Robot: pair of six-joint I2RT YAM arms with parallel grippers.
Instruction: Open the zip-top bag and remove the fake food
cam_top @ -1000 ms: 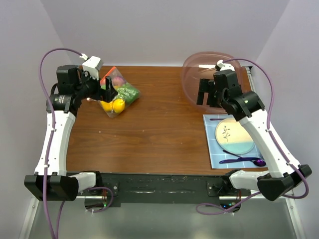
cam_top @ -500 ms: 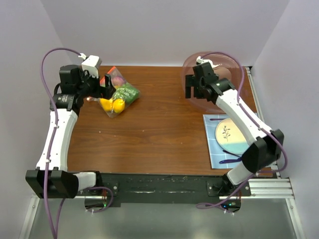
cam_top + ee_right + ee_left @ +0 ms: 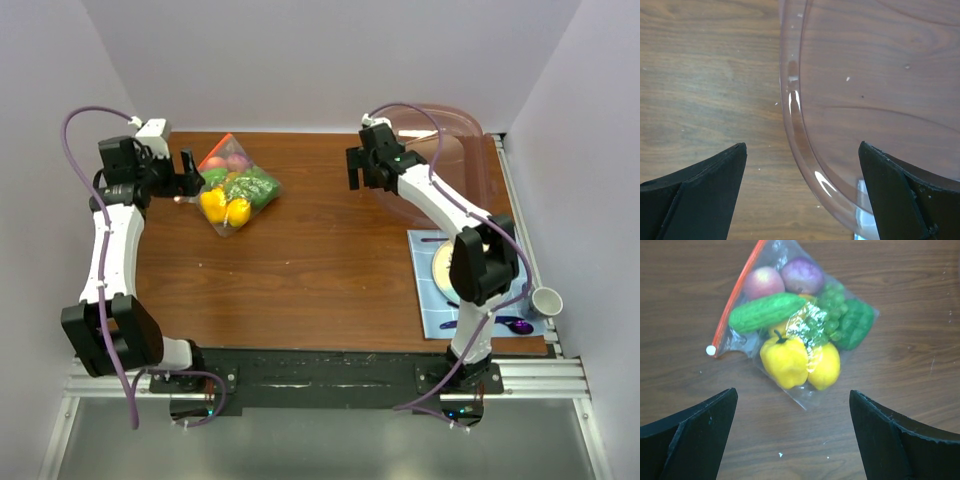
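Note:
The zip-top bag [image 3: 238, 190] lies at the table's far left, its red-orange zip strip [image 3: 735, 295] shut. Inside it is the fake food: a yellow pepper [image 3: 785, 360], a yellow lemon [image 3: 826, 367], a green cucumber [image 3: 765, 312], a pink apple [image 3: 763, 282], a purple onion [image 3: 801, 275] and green grapes [image 3: 829, 315]. My left gripper [image 3: 190, 172] is open and empty, just left of the bag and apart from it; in the left wrist view [image 3: 792, 440] the bag lies ahead of the jaws. My right gripper [image 3: 365, 170] is open and empty over the bowl's left rim [image 3: 795, 120].
The large clear pinkish bowl [image 3: 455, 135] stands at the far right. A blue mat [image 3: 425, 300] at the near right holds a round plate [image 3: 470, 272] and a purple spoon [image 3: 490, 323]. A small white cup [image 3: 545, 300] stands at the table's right edge.
My left gripper has drawn back to the left, off the bag. My right arm has swung left and farther out, from over the bowl to its left rim. The cup now shows.

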